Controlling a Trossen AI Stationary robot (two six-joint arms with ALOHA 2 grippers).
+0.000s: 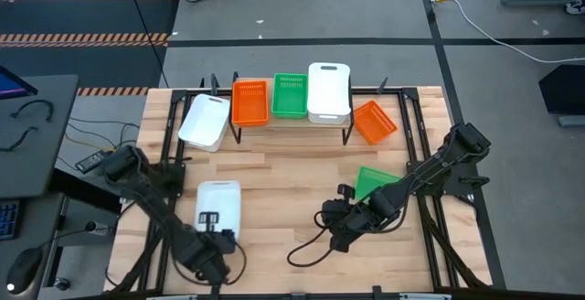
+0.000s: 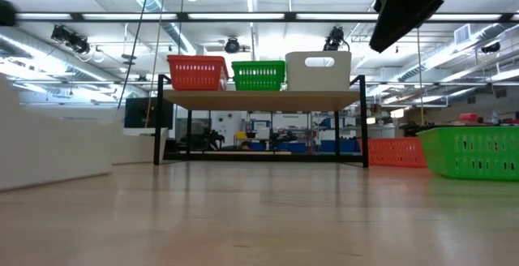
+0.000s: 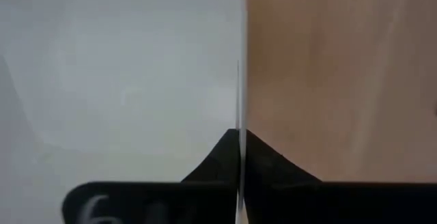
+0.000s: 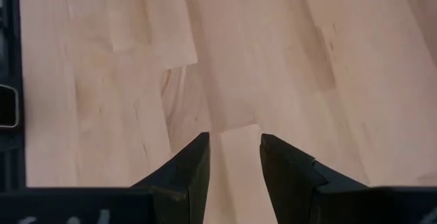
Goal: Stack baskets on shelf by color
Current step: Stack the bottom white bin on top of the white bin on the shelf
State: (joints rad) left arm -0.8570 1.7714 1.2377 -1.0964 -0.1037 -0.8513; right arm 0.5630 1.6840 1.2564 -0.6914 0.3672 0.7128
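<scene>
Left claw (image 3: 239,157) pinching thin rim, smooth white basket (image 1: 219,204).

Bright, even overhead light from long ceiling strip lamps (image 2: 243,16), soft faint shadows on pale wooden tabletop (image 1: 292,181) — left wrist view blurred, washed out.

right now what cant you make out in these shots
- How many baskets are nested in each pile on the shelf: seen from above in the high view, too small in the low view.
- The green basket by the right gripper: the arm covers part of it in the high view; the low view's edge cuts it off.
- The white basket whose wall the left gripper is shut on: it fills about half the left wrist view, and the low view shows only a blurred wall.
</scene>
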